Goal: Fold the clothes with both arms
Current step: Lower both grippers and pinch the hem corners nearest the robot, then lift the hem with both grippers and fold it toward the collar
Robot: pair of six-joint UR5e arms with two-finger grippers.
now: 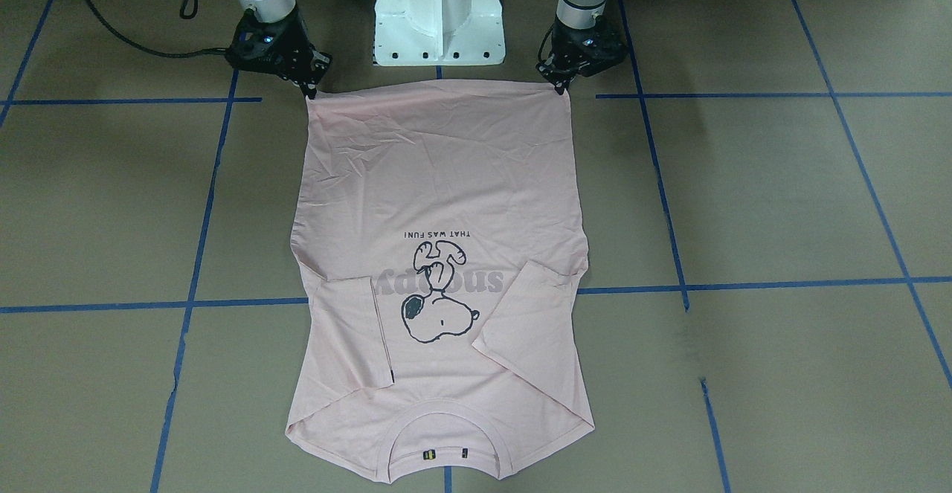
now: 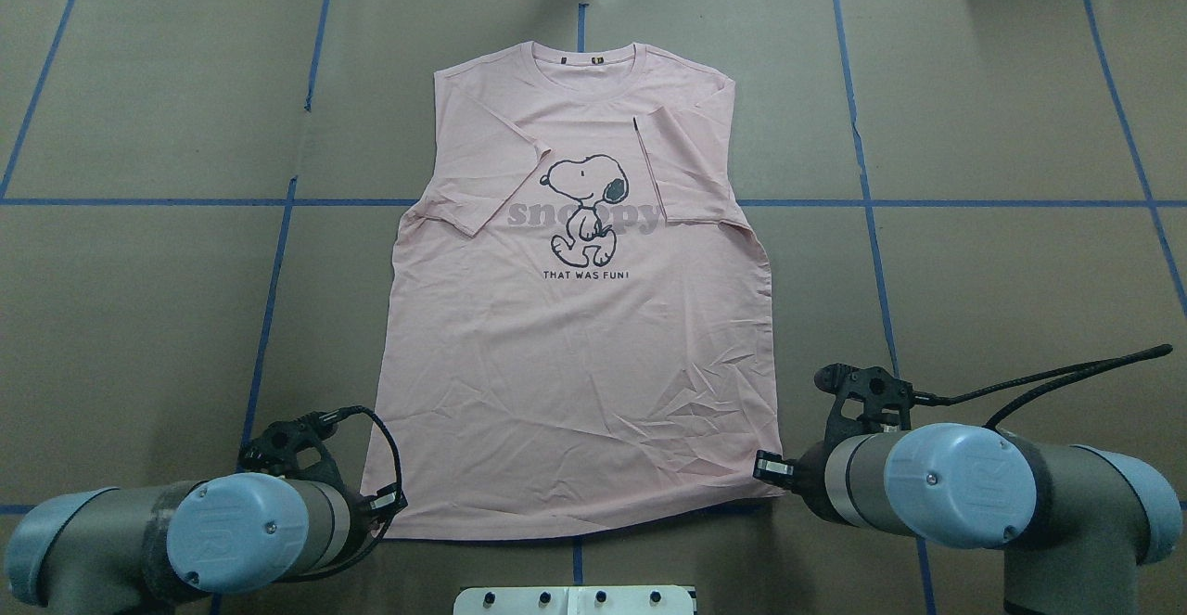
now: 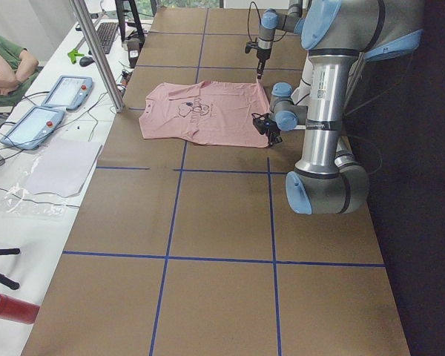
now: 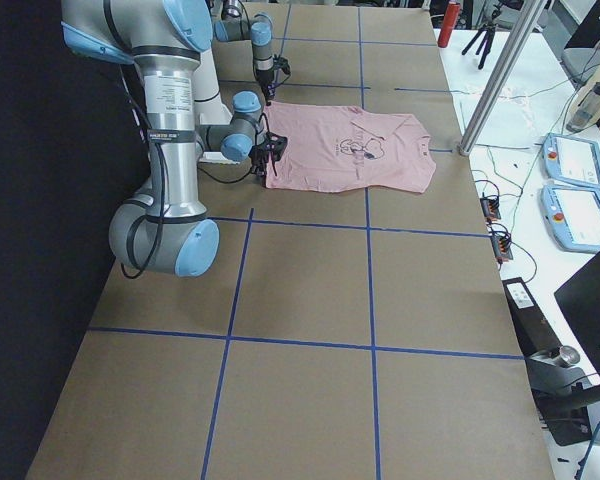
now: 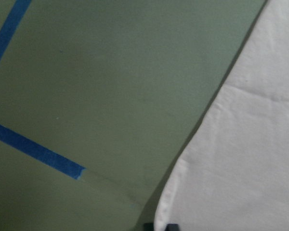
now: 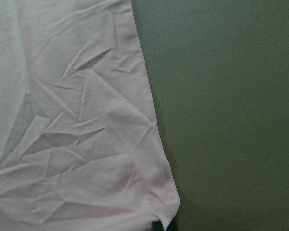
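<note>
The pink T-shirt (image 1: 446, 181) lies flat and face up on the brown table, Snoopy print showing, both sleeves folded inward, collar (image 2: 584, 63) at the far edge. Its hem runs along the robot's side. My left gripper (image 1: 559, 87) is pinched on the hem corner at the view's right of the front-facing view; in the left wrist view the fingertips (image 5: 147, 226) flank the white-looking fabric (image 5: 245, 159). My right gripper (image 1: 311, 92) is pinched on the other hem corner, with creased cloth (image 6: 77, 120) just ahead of its tips (image 6: 157, 225).
The white pedestal base (image 1: 439, 17) stands just behind the hem. Blue tape lines (image 2: 278, 253) grid the table. Two tablets (image 3: 30, 122), a metal pole (image 3: 96, 52) and a seated person (image 3: 7, 63) are beyond the table's far edge.
</note>
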